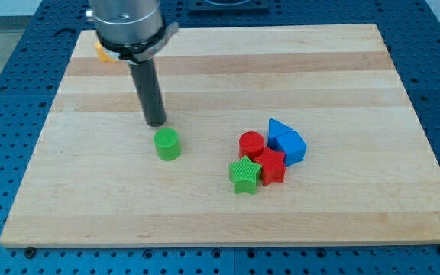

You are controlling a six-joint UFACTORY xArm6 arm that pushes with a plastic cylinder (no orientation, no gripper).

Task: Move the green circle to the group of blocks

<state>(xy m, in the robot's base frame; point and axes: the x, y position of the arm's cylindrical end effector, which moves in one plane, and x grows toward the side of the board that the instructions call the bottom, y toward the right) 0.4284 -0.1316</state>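
The green circle (167, 143) stands alone on the wooden board (90, 198), left of centre. My tip (156, 123) is just above and slightly left of it in the view, close to it but with a small gap. To the view's right lies a group of blocks: a red circle (251, 143), a red star (272, 166), a green star (244, 176), a blue triangle (278, 127) and a blue block (290, 147), all touching one another.
A yellow-orange block (100, 51) sits at the board's top left, mostly hidden behind the arm's body (128, 27). A blue perforated table surrounds the board.
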